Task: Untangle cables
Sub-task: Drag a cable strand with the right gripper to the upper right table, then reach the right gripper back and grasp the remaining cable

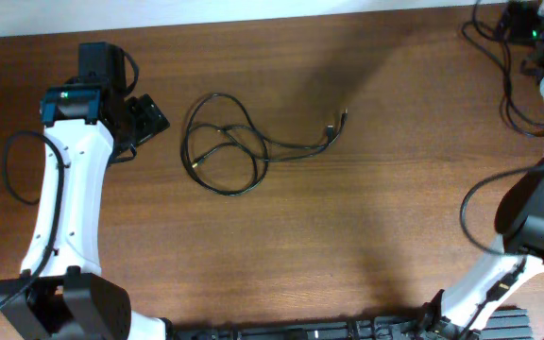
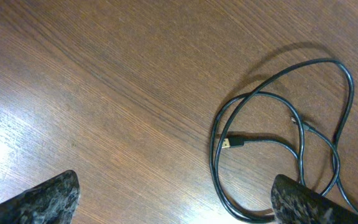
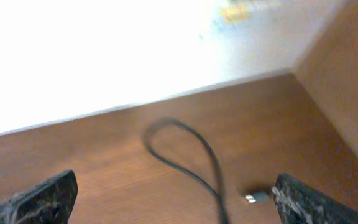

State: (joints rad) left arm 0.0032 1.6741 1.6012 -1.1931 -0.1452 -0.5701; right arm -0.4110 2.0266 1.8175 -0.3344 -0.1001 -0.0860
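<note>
A loose bundle of thin black cables point(image 1: 223, 146) lies in overlapping loops at the table's upper middle. One tail runs right to small plug ends point(image 1: 336, 126). My left gripper point(image 1: 145, 117) is open and empty just left of the bundle. In the left wrist view the loops point(image 2: 303, 134) and a gold-tipped plug point(image 2: 232, 143) lie ahead on the right, and the right finger of the open jaws point(image 2: 179, 205) sits by the lowest loop. My right gripper point(image 1: 519, 26) is at the far right corner, open and empty point(image 3: 176, 205), above another thin black cord point(image 3: 191, 155) with a plug point(image 3: 257, 198).
The wooden table point(image 1: 376, 217) ends at a pale far edge point(image 3: 166, 99) just behind the right gripper. Thin black cord loops point(image 1: 510, 90) lie in the far right corner near the right arm point(image 1: 536, 212). The left arm point(image 1: 69, 189) stretches along the left side.
</note>
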